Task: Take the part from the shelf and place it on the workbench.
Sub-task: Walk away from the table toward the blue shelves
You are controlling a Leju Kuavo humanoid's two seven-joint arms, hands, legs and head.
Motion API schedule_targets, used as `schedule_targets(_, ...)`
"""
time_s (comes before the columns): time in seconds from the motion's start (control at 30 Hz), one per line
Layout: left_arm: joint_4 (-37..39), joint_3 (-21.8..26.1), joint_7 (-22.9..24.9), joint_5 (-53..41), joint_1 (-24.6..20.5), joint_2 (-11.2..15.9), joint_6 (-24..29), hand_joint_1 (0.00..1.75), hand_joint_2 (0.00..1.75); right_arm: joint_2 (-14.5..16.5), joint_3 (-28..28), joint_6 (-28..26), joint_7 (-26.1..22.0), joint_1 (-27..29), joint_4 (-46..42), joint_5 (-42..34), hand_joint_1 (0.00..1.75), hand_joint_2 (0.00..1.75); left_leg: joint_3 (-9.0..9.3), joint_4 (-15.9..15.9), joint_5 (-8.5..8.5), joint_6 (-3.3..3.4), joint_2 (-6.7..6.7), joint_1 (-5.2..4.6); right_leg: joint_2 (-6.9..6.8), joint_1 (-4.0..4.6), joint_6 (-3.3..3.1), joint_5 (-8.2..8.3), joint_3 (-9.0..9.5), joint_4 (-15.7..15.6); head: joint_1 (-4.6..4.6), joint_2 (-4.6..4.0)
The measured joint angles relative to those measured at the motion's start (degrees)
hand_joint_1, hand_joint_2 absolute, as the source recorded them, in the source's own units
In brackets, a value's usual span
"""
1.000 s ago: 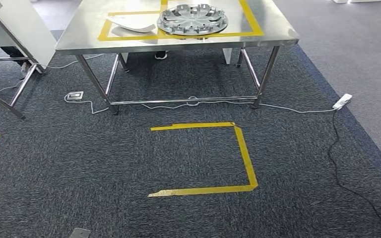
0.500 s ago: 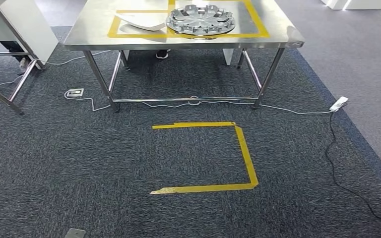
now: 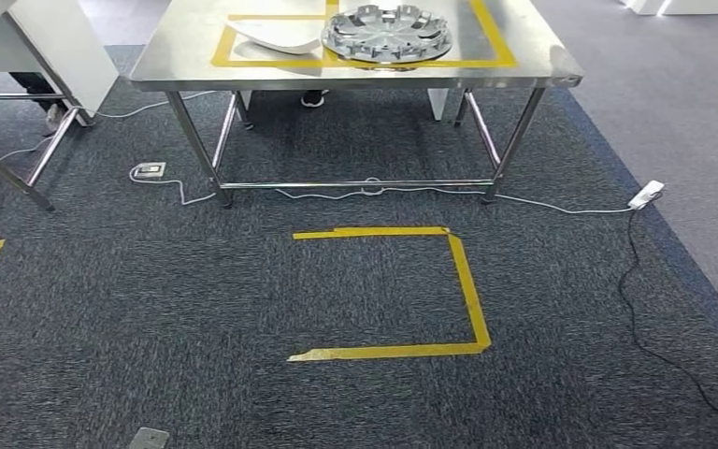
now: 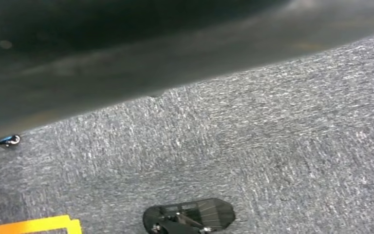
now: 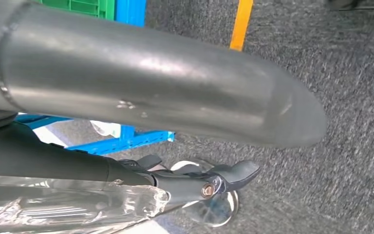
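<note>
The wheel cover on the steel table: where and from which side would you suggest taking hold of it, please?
The wheel cover lies flat, so its rim is probably the best grip. Take the near rim, coming from the front edge of the table, since the white part lies close against its left side.

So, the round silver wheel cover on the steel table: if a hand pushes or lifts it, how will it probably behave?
The wheel cover lies flat and wide, so it will probably slide on the smooth steel table, not tip or roll. Its thin, open spokes suggest it is light for its size. The shiny finish may be slippery to grip.
</note>
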Motion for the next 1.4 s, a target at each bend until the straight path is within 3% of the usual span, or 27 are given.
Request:
schedule_targets(0.03, 0.01, 0.01, 0.00, 0.00, 0.07, 0.01, 0.00, 0.00, 0.00, 0.01, 0.04, 0.02, 0.08, 0.04, 0.00, 0.13, 0.00, 0.00, -0.18, 0.06, 0.08, -0.12, -0.17, -0.03, 0.00, -0.02, -0.03, -1.47, -1.38, 3.50, 0.04, 0.00)
schedule_targets(0.07, 0.01, 0.02, 0.01, 0.00, 0.11, 0.01, -0.01, 0.00, 0.00, 0.02, 0.09, 0.06, 0.16, 0.08, 0.00, 0.29, 0.00, 0.00, -0.34, 0.14, 0.18, -0.29, -0.44, -0.05, -0.01, -0.07, -0.04, -1.92, -1.88, 5.27, 0.02, 0.00)
schedule_targets(0.1, 0.01, 0.03, 0.02, 0.00, 0.13, 0.01, -0.02, 0.00, 0.00, 0.03, 0.18, 0.09, 0.26, 0.12, 0.00, 0.45, 0.00, 0.00, -0.49, 0.30, 0.26, -0.52, -0.83, -0.01, 0.02, -0.17, -0.02, -1.20, -1.17, 4.60, 0.02, 0.00)
schedule_targets(0.17, 0.00, 0.04, 0.05, 0.00, 0.09, -0.04, -0.04, 0.00, 0.00, 0.03, 0.37, 0.14, 0.39, 0.10, 0.00, 0.64, 0.00, 0.00, -0.85, 0.95, 0.23, -1.21, -1.87, 0.19, 0.92, -0.53, 0.10, 1.86, 3.25, -2.67, 0.02, 0.00)
schedule_targets(0.23, -0.01, 0.05, 0.08, 0.00, -0.01, -0.02, -0.05, 0.00, 0.00, 0.04, 0.50, 0.14, 0.42, 0.01, 0.00, 0.66, 0.00, 0.00, -1.45, 1.94, 0.00, -2.11, -2.82, 0.26, 2.32, -0.59, -0.08, 3.18, 6.69, -8.89, 0.07, 0.00)
schedule_targets(0.27, -0.01, 0.05, 0.08, 0.00, -0.02, 0.01, -0.05, 0.00, 0.00, 0.04, 0.56, 0.15, 0.42, -0.05, 0.00, 0.67, 0.00, 0.00, -1.75, 2.28, -0.03, -2.51, -3.17, 0.27, 2.67, -0.47, -0.33, 3.02, 7.25, -9.92, 0.05, -0.01)
schedule_targets(0.37, 0.02, 0.09, 0.09, -0.01, 0.24, 0.01, -0.07, 0.00, 0.00, 0.04, 0.78, 0.15, 0.52, -0.06, 0.00, 0.69, 0.00, 0.00, -2.37, 2.68, 0.06, -3.47, -3.82, 0.61, 1.45, -0.14, -1.65, 3.25, 7.36, -9.61, -0.02, -0.01)
schedule_targets(0.43, 0.04, 0.18, 0.09, 0.02, 0.33, -0.06, -0.08, 0.00, 0.00, 0.04, 0.88, 0.14, 0.65, 0.02, 0.00, 0.76, 0.00, 0.00, -3.80, 5.76, -2.27, -4.01, -2.78, 0.78, 0.40, -0.06, -2.47, 3.63, 7.18, -9.63, -0.20, -0.01)
schedule_targets(0.5, 0.05, 0.32, 0.11, 0.05, 0.21, -0.11, -0.09, 0.00, 0.00, 0.04, 0.93, 0.16, 0.71, 0.17, 0.00, 0.90, 0.00, 0.00, -6.92, 13.06, -6.64, -4.31, -1.40, 0.81, -0.81, 0.21, -2.82, 3.75, 6.86, -9.62, -0.38, -0.01)
schedule_targets(0.57, 0.07, 0.44, 0.16, 0.07, 0.25, -0.14, -0.08, 0.00, 0.00, 0.04, 0.94, 0.19, 0.76, 0.27, 0.00, 1.04, 0.00, 0.00, -9.18, 18.87, -8.85, -4.34, -1.00, 0.81, -2.14, 0.44, -2.90, 3.75, 6.67, -9.60, -0.37, -0.01)
schedule_targets(0.6, 0.08, 0.48, 0.20, 0.07, 0.34, -0.15, -0.08, 0.00, 0.00, 0.04, 0.94, 0.21, 0.77, 0.25, 0.00, 1.09, 0.00, 0.00, -8.92, 18.92, -8.29, -4.23, -0.91, 0.80, -2.76, 0.53, -2.91, 3.74, 6.66, -9.59, -0.37, -0.01)
schedule_targets(0.63, 0.09, 0.50, 0.23, 0.08, 0.41, -0.15, -0.07, 0.00, 0.00, 0.04, 0.94, 0.24, 0.77, 0.19, 0.00, 1.13, 0.00, 0.00, -7.58, 16.75, -6.76, -4.04, -0.68, 0.76, -3.37, 0.60, -2.92, 3.71, 6.73, -9.59, -0.37, -0.01)
schedule_targets(0.7, 0.10, 0.52, 0.28, 0.09, 0.32, -0.13, -0.05, 0.00, 0.00, 0.05, 0.95, 0.29, 0.77, 0.10, 0.00, 1.16, 0.00, 0.00, -3.24, 8.94, -3.19, -3.43, 1.52, 0.34, -4.57, 0.74, -2.82, 3.58, 7.00, -9.56, -0.36, -0.01)
schedule_targets(0.77, 0.10, 0.52, 0.31, 0.10, -0.04, -0.11, -0.03, 0.00, 0.00, 0.05, 0.96, 0.32, 0.76, 0.07, 0.00, 1.19, 0.00, 0.00, -0.66, 3.56, -1.96, -2.87, 3.78, -0.27, -5.76, 1.00, -2.50, 3.40, 7.03, -9.44, -0.39, 0.00)
schedule_targets(0.8, 0.10, 0.53, 0.33, 0.12, -0.12, -0.10, -0.03, 0.00, 0.00, 0.05, 0.96, 0.34, 0.76, 0.04, 0.00, 1.22, 0.00, 0.00, -0.56, 2.85, -2.15, -2.73, 3.99, -0.50, -6.39, 1.10, -2.29, 3.37, 7.02, -9.42, -0.38, 0.01)
schedule_targets(0.87, 0.10, 0.55, 0.35, 0.14, 0.12, -0.13, -0.03, 0.00, 0.00, 0.04, 0.96, 0.36, 0.75, -0.20, 0.00, 1.27, 0.00, 0.00, -0.67, 2.36, -1.91, -2.26, 2.88, -0.45, -7.08, 1.06, -1.74, 3.18, 7.13, -9.43, -0.34, 0.00)
schedule_targets(0.93, 0.11, 0.57, 0.36, 0.15, 0.30, -0.21, -0.03, 0.00, 0.00, 0.04, 0.96, 0.36, 0.75, -0.32, 0.00, 1.30, 0.00, 0.00, -0.56, 1.87, -1.45, -1.62, 1.63, -0.17, -4.68, 0.91, -1.20, 1.45, 6.26, -7.26, -0.19, 0.01)
schedule_targets(1.0, 0.12, 0.58, 0.37, 0.15, 0.09, -0.28, -0.03, 0.00, 0.00, 0.04, 0.98, 0.37, 0.75, -0.20, 0.00, 1.30, 0.00, 0.00, -0.76, 1.76, -1.11, -1.13, 0.32, -0.08, -1.39, 0.86, -1.02, -2.16, 3.05, -0.47, 0.08, 0.01)
schedule_targets(1.07, 0.12, 0.58, 0.37, 0.15, 0.02, -0.34, -0.03, 0.00, 0.00, 0.04, 0.99, 0.38, 0.76, 0.04, 0.00, 1.29, 0.00, 0.00, -1.02, 1.82, -0.95, -0.91, -1.25, -0.26, -0.34, 0.93, -1.06, -4.40, -0.39, 6.29, 0.21, 0.01)
schedule_targets(1.1, 0.12, 0.58, 0.37, 0.15, 0.12, -0.37, -0.03, 0.00, 0.00, 0.04, 0.99, 0.38, 0.78, 0.15, 0.00, 1.29, 0.00, 0.00, -1.08, 1.87, -0.90, -0.89, -2.07, -0.34, -0.16, 1.00, -1.17, -3.94, -0.95, 7.06, 0.24, 0.01)
schedule_targets(1.13, 0.12, 0.59, 0.37, 0.15, 0.23, -0.38, -0.04, 0.00, 0.00, 0.04, 0.99, 0.38, 0.80, 0.21, 0.00, 1.29, 0.00, 0.00, -1.09, 1.93, -0.86, -0.92, -2.89, -0.37, 0.07, 1.06, -1.33, -2.40, -0.38, 5.47, 0.26, 0.01)
schedule_targets(1.17, 0.12, 0.59, 0.37, 0.15, 0.30, -0.40, -0.04, 0.00, 0.00, 0.04, 0.98, 0.38, 0.81, 0.21, 0.00, 1.29, 0.00, 0.00, -1.07, 2.00, -0.83, -0.98, -3.68, -0.38, 0.65, 1.09, -1.55, -0.16, 1.21, 1.88, 0.27, 0.01)
schedule_targets(1.23, 0.12, 0.60, 0.38, 0.15, 0.21, -0.46, -0.07, 0.00, 0.00, 0.04, 0.98, 0.41, 0.80, 0.16, 0.00, 1.29, 0.00, 0.00, -1.21, 2.28, -0.80, -1.27, -5.14, -0.44, 3.32, 0.96, -2.03, 2.92, 4.80, -5.90, 0.24, 0.01)
schedule_targets(1.3, 0.13, 0.61, 0.38, 0.15, 0.06, -0.49, -0.10, 0.00, 0.00, 0.04, 0.99, 0.46, 0.76, 0.13, 0.00, 1.28, 0.00, 0.00, -1.67, 2.48, -0.66, -1.85, -6.38, -0.41, 4.88, 0.89, -2.37, 3.43, 6.57, -9.30, 0.20, 0.01)
schedule_targets(1.37, 0.14, 0.62, 0.38, 0.15, 0.18, -0.37, -0.15, 0.00, 0.00, 0.10, 1.01, 0.51, 0.76, 0.11, 0.00, 1.29, 0.00, 0.00, -2.15, 2.61, -0.49, -2.51, -7.25, -0.25, 3.68, 0.88, -2.78, 3.62, 6.93, -9.65, 0.22, 0.01)
schedule_targets(1.4, 0.14, 0.63, 0.38, 0.15, 0.28, -0.33, -0.16, 0.00, 0.00, 0.14, 1.00, 0.52, 0.77, 0.12, 0.00, 1.30, 0.00, 0.00, -2.45, 3.07, -0.85, -2.82, -6.58, -0.26, 2.94, 0.80, -3.09, 3.77, 6.99, -9.83, 0.11, 0.01)
